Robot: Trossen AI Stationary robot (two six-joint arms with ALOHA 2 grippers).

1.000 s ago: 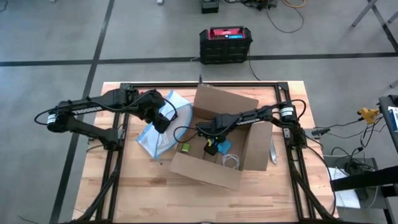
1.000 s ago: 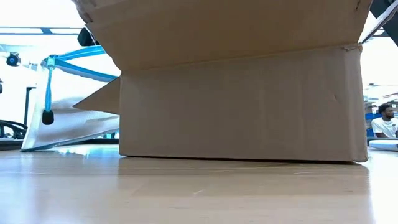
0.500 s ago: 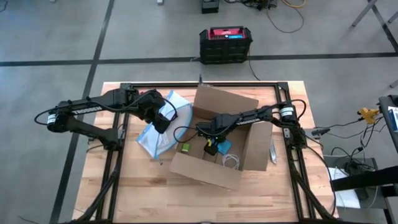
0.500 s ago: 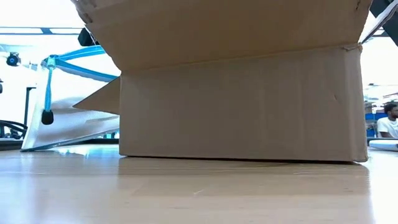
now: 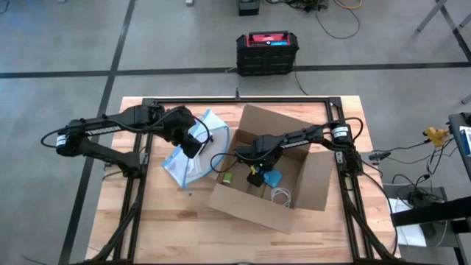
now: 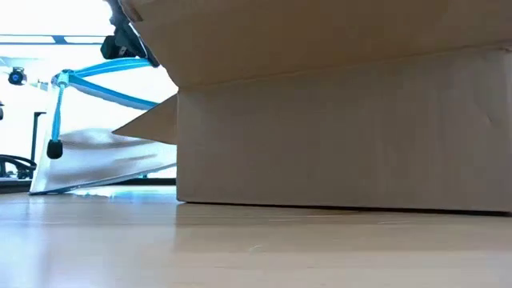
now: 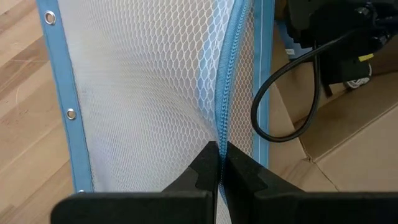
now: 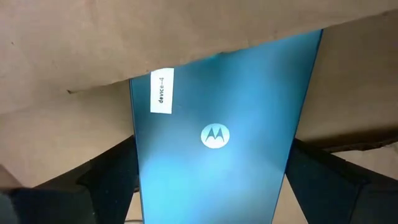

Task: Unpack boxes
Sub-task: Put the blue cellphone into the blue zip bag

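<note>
The brown cardboard box (image 5: 313,184) stands open on the table's right half, flaps spread, and fills the low view (image 6: 344,136). My right gripper (image 5: 254,174) reaches down inside it and is shut on a blue phone (image 5: 272,177). A small green item (image 5: 229,177) and a coiled white cable (image 5: 281,195) lie on the box floor. Left of the box, my left gripper (image 5: 193,145) is shut on the clear blue-edged mesh bag (image 5: 184,163), whose lower edge rests on the table (image 6: 96,186). My left gripper pinches the bag's blue zipper edge (image 7: 221,134) between its two fingers (image 7: 205,168). That edge is held up off the table (image 6: 104,72), and the mesh hangs slack below it. My right gripper (image 8: 214,162) pinches the phone across its width, one finger (image 8: 106,177) on each long side. The phone's back, with a logo and a white label (image 8: 161,90), faces the camera; its far end sits under a cardboard flap (image 8: 155,43).
A black crate with a red top (image 5: 267,50) stands on the floor beyond the table's far edge. Bare wood (image 5: 184,228) lies along the near edge and at the near left. My right arm's black cable (image 7: 273,118) loops beside the bag.
The box has slid toward the table's right and near edges and turned slightly. My right gripper inside it has shifted a little the same way with the phone. The left gripper and the bag have stayed put.
</note>
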